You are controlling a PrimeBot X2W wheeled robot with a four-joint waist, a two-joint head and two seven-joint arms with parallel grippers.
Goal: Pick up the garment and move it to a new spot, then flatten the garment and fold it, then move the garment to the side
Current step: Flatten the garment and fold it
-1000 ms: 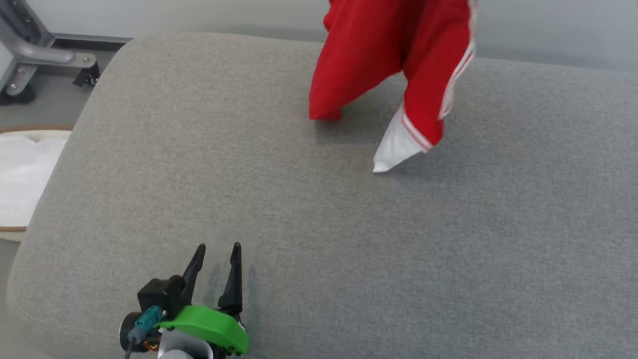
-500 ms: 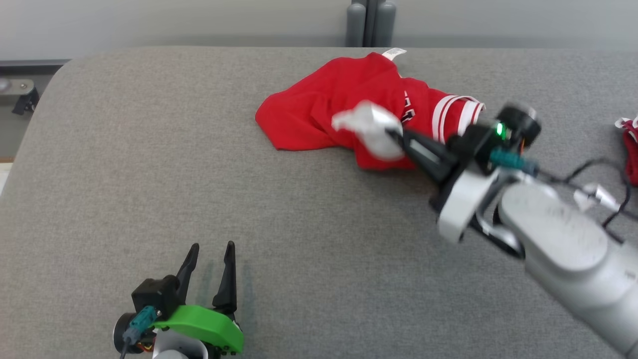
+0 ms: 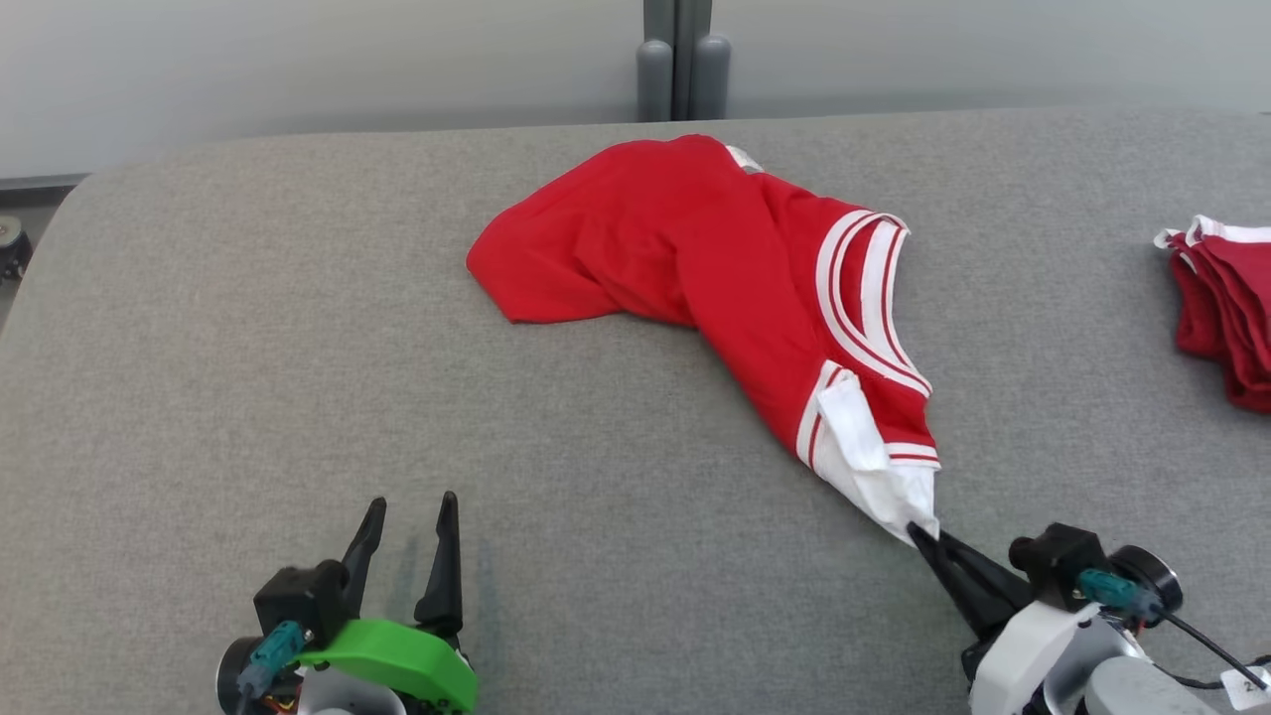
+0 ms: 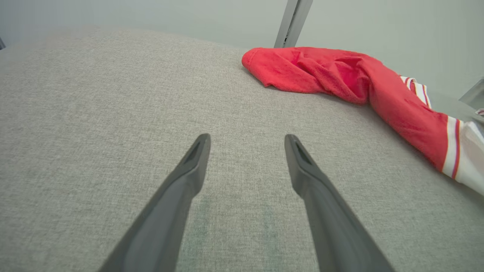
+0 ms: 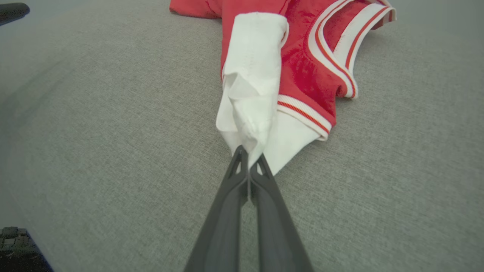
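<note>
A red garment [image 3: 695, 248] with white and red striped trim lies stretched across the grey cushion, from the back middle down toward the lower right. Its white sleeve end [image 3: 874, 477] is pinched by my right gripper [image 3: 918, 533], which is shut on it low at the right. The right wrist view shows that gripper [image 5: 247, 151] clamped on the bunched white fabric [image 5: 253, 75], with the garment [image 5: 306, 71] trailing away behind. My left gripper [image 3: 407, 506] rests open at the lower left, far from the garment [image 4: 340, 75]; its fingers [image 4: 196, 151] hold nothing.
The grey cushioned surface [image 3: 248, 348] fills the scene, with its back edge near a grey wall and a grey post [image 3: 678, 70]. A stack of folded red garments [image 3: 1226, 308] lies at the far right edge. The surface's left corner rounds off near the floor.
My right gripper has dragged the white sleeve end down toward the near right, stretching the garment out. The head camera has also shifted. The left gripper stays open in place.
</note>
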